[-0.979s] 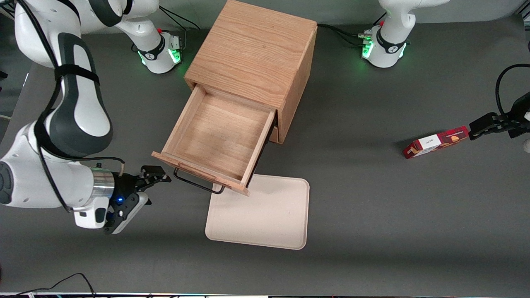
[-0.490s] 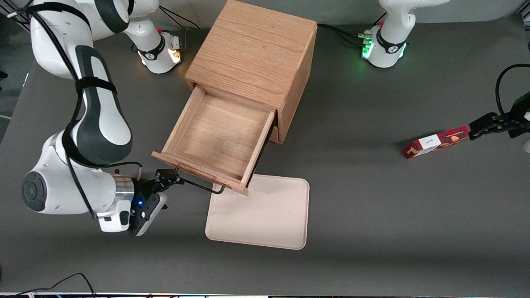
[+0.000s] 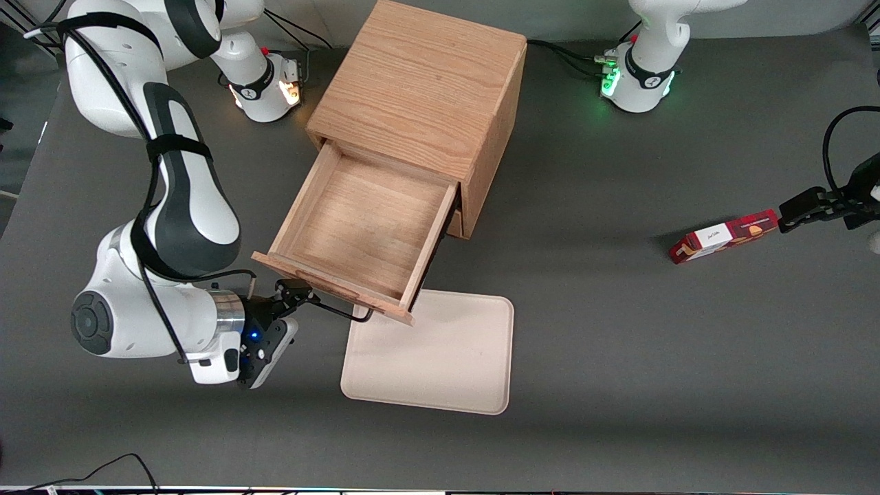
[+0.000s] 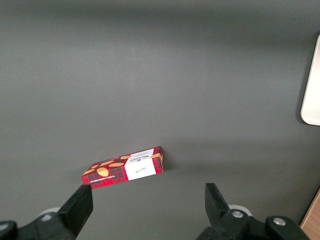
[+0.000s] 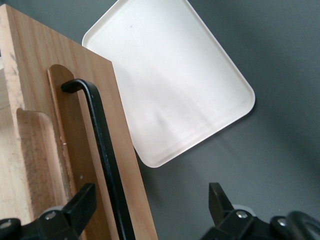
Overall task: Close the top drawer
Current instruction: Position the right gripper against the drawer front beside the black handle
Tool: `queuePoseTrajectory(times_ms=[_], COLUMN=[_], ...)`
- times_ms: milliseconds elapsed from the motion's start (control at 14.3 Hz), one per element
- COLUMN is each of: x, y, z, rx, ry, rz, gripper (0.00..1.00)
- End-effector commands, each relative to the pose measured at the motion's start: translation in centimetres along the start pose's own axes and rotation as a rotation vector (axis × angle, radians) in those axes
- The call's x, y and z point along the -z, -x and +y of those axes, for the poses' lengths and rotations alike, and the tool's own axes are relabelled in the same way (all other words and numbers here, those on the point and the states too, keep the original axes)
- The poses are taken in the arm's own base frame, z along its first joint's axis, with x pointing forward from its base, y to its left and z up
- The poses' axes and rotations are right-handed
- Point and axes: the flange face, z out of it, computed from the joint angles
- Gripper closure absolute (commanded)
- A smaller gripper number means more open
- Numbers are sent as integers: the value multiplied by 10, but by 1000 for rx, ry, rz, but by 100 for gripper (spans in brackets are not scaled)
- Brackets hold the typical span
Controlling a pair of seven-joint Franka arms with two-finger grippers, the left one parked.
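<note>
Reaching the top drawer (image 3: 357, 230), pulled fully out of the cabinet (image 3: 419, 89), the gripper (image 3: 297, 294) spreads its jaws around the black handle (image 5: 102, 150). Stiff oak should slide under a flat push on its front.

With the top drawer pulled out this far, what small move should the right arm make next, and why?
Probably push the drawer front toward the cabinet. The top drawer stands wide open and empty, and the open hand sits at the end of its black handle, one finger either side of the bar, so a short push should start it sliding in.
</note>
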Motion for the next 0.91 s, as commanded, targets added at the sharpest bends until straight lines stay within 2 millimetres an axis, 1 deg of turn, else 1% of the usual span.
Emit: queuePoseTrajectory(times_ms=[0, 420, 559, 839], x=[-4, -19, -30, -41], y=[-8, -8, -7, -9], z=[-8, -3, -2, 2], rx=[34, 41, 42, 43], ry=[18, 52, 64, 81], rz=[-17, -65, -81, -75], gripper=[0, 0, 0, 0])
